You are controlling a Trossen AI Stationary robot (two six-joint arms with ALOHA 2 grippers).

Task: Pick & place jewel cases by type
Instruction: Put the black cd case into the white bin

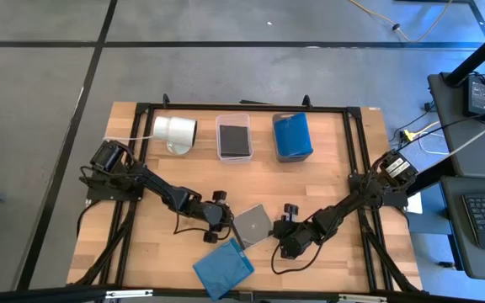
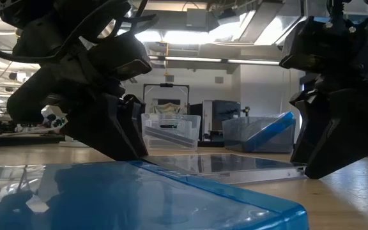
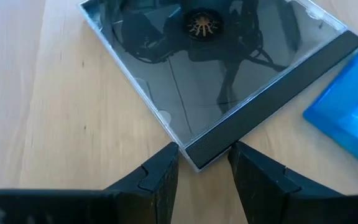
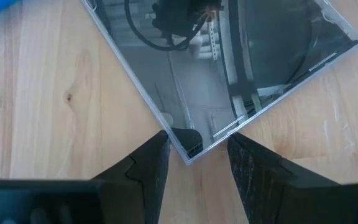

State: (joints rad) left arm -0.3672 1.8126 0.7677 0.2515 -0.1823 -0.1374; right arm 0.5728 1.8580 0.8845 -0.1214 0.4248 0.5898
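A grey jewel case lies flat near the table's front middle, one corner set between the spread fingers of the left gripper and the opposite corner between the spread fingers of the right gripper. A blue jewel case lies just beside it at the front edge. At the back, a clear bin is seen holding dark cases, and a second bin blue ones.

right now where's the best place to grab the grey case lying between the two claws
Take the grey case by a corner. It lies flat on the table, so only thin edges offer a hold. The left claw and right claw each already straddle a corner, open, from opposite sides. The left corner has the thicker dark spine.
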